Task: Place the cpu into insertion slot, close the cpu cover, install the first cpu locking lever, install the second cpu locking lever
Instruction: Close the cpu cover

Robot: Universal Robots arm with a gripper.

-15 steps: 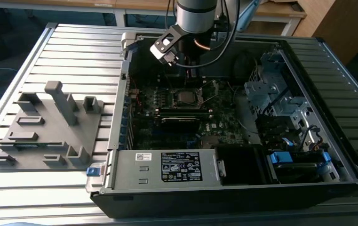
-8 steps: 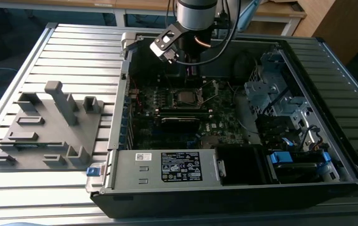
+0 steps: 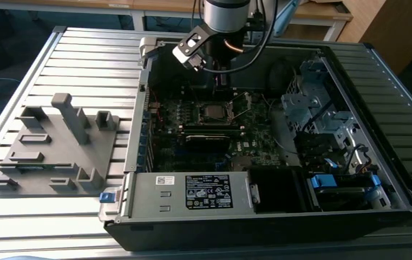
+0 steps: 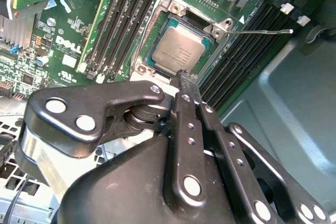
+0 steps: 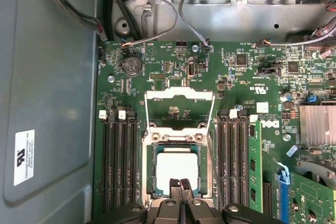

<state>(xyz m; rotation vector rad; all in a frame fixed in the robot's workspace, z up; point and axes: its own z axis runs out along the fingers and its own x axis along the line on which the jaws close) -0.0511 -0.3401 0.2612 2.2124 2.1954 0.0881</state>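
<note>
Arm [image 3: 226, 13]: silver-grey tube, blk cables. Jaws: blk linkage bars w/ silver rivets.

The small square silver-grey cpu [image 5: 176, 163] looks dull metal, the thin silver cpu cover [image 5: 179, 94] shinier metal, the black pincer [image 4: 186, 80] smooth and glossy.

The gripper [image 5: 181, 183] covered one edge of the cpu [image 5: 176, 163] in the first wrist view, its own body running off the frame. In the exterior view the arm [image 3: 226, 13] was cut off above.
</note>
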